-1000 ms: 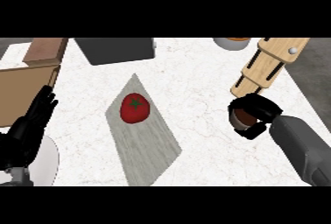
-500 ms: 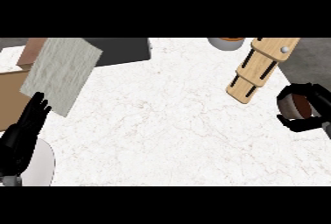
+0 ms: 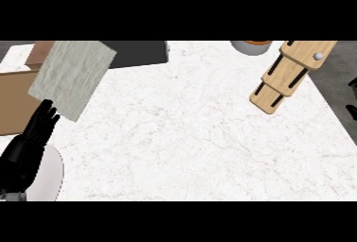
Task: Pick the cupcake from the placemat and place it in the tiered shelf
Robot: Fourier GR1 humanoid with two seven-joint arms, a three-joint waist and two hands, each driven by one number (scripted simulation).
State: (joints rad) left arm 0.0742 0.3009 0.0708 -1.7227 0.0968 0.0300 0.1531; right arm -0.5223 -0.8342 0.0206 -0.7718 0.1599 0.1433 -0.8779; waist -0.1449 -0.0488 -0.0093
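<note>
The white marbled counter (image 3: 195, 137) fills most of the head view.

**Left hand.** The left hand (image 3: 28, 146) shows at about 8 o'clock, near the view's left edge. Its fingers are straight and point up toward 12 o'clock. It holds nothing and rests open. Just below it lies part of a white round plate (image 3: 47, 177), cut by the lower-left edge.

**Right hand.** Only small dark fragments of the right hand (image 3: 352, 111) show at the right edge, at about 3 o'clock. Whether its fingers are curled or straight cannot be told, nor whether they hold anything.

**Task items.** The cupcake shows nowhere in the view; its position cannot be told. The grey placemat (image 3: 72, 75) lies at about 10 o'clock, tilted, with nothing on its visible surface. Its lower corner lies just beside the left fingertips. The tiered shelf cannot be identified with certainty.

**Other items.**
- A wooden knife block (image 3: 293, 73) lies at about 2 o'clock, tilted, slots facing the view.
- A dark grey box (image 3: 140, 53) sits at 11 o'clock, touching the placemat's upper right edge in the view.
- A brown wooden surface (image 3: 14, 101) lies at 9 o'clock, partly under the placemat.
- A round white vessel with an orange interior (image 3: 251, 46) sits at 1 o'clock, cut by the top edge.
</note>
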